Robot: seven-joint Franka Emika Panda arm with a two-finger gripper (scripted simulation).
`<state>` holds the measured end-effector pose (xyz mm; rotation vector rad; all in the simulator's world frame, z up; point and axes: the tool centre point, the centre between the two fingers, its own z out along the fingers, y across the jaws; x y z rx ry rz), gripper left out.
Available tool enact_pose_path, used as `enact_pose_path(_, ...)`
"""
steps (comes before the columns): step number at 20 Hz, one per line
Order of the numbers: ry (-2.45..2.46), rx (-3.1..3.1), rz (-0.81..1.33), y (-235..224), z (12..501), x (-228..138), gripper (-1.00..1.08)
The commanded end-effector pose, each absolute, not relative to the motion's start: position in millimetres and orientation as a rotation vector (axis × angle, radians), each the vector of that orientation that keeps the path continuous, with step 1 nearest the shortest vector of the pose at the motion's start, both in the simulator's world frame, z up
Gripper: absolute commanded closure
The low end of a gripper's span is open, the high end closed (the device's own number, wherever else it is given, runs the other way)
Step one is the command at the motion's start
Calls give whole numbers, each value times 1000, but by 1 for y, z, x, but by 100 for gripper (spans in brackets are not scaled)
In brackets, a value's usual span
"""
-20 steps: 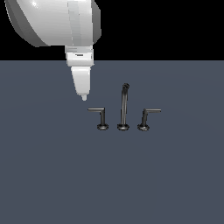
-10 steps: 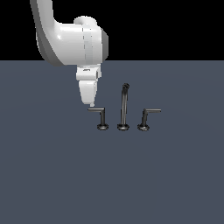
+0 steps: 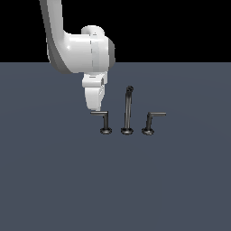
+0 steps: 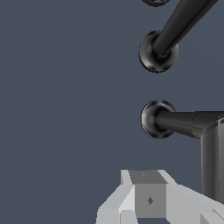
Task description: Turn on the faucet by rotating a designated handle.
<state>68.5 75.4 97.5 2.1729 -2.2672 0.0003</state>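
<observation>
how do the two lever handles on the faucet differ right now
The handle on the exterior view's left points its bar leftward; the twin handle points its bar rightward. The gripper hangs just above the left bar's tip; nothing is near the twin. Both are dark L-shaped posts on round bases, shorter than the spout between them.

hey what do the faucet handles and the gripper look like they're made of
The handle under the gripper and its twin handle look like dark grey metal with a semi-gloss finish: the round bases show soft highlights in the wrist view. The gripper looks like matte white plastic or painted metal, flat-shaded, with no shine. These are simulator renders, so all of this is a guess.
</observation>
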Motion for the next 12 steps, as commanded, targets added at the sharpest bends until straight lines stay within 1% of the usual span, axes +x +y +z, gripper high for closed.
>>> enact_pose_path(1, -2268, 2174, 0, 76, 98, 69, 108)
enact_pose_path(6, -2267, 2174, 0, 76, 98, 69, 108)
enact_pose_path(12, -2267, 2174, 0, 86, 98, 51, 108)
